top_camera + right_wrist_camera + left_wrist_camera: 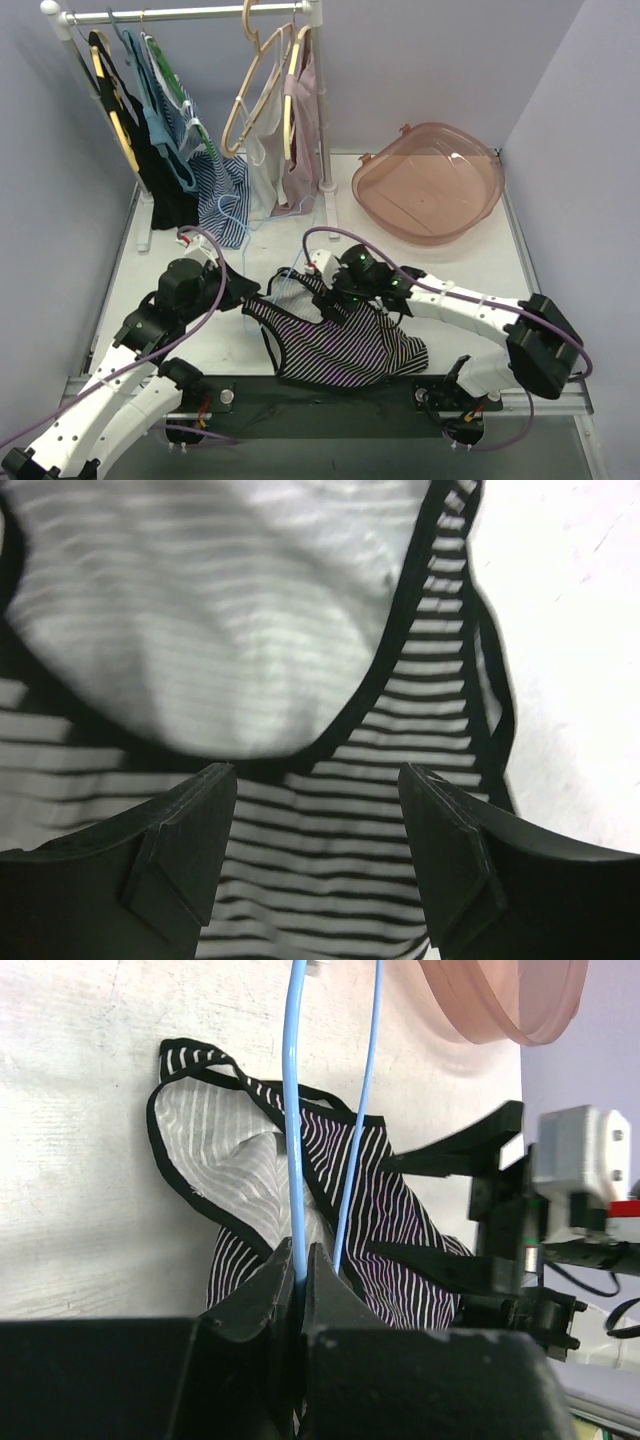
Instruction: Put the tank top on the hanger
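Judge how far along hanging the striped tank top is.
Done: the left gripper is shut on the hanger. In hand: the right gripper hovers open over the tank top. Left: the top lies crumpled on the table, apparently only partly threaded onto the hanger.

Top view overhead from behind; wrist views close; all share tank top (345,352).

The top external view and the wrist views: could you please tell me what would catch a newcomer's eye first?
The striped tank top lies crumpled on the table, near the middle, between both arms. The left gripper has its fingers shut on the pale-blue hanger, while the right gripper hovers open over the tank top. A translucent pink tub sits at the far right.
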`<state>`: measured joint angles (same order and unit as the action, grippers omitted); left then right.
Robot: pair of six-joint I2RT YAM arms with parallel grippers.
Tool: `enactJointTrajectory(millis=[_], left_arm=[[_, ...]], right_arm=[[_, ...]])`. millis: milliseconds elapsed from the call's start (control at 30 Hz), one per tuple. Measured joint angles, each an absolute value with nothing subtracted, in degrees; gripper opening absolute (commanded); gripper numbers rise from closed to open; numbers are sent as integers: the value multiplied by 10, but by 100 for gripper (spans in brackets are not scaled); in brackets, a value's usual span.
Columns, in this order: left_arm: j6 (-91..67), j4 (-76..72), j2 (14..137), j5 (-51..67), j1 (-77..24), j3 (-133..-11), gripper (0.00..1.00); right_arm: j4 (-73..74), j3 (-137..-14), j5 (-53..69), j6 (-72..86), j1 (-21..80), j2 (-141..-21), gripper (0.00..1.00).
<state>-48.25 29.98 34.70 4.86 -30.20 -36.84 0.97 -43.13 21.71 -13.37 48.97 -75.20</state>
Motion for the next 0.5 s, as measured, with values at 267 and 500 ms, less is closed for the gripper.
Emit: enactJointTrajectory(millis=[267, 500], left_arm=[[-506, 316, 314, 37, -302, -356, 0], [-528, 324, 283, 18, -302, -336, 0]], right_arm=[[-88, -511, 87, -90, 519, -897, 60], [-108, -540, 57, -59, 524, -949, 52]])
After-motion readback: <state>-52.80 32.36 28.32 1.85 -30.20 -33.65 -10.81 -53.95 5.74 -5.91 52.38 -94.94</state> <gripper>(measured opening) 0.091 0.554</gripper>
